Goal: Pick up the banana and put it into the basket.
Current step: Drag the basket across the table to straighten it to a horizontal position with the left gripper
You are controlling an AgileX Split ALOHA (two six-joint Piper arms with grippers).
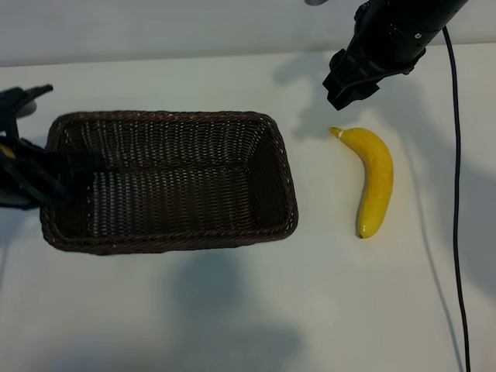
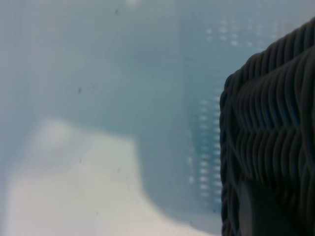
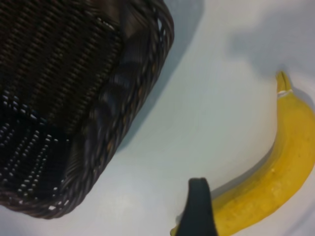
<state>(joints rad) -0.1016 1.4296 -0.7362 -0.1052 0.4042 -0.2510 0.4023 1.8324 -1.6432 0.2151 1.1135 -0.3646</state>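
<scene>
The banana (image 1: 373, 180) lies just below the right gripper (image 1: 353, 77), close to the basket (image 1: 170, 232).
Its long side runs away from that gripper, whose fingers are wide open and empty; the left gripper (image 1: 31, 174) is at the basket's edge.

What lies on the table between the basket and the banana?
Nothing: between the basket and the banana there is only bare white table, seen in the exterior and right wrist views.

Left end effector (image 1: 46, 182): largely cut off at the exterior view's nine o'clock edge; finger spacing undetermined. Basket (image 2: 270, 142): blurred in the left wrist view, only one corner in frame. Banana (image 3: 266, 187): dark end hidden behind one finger (image 3: 199, 209) in the right wrist view.
</scene>
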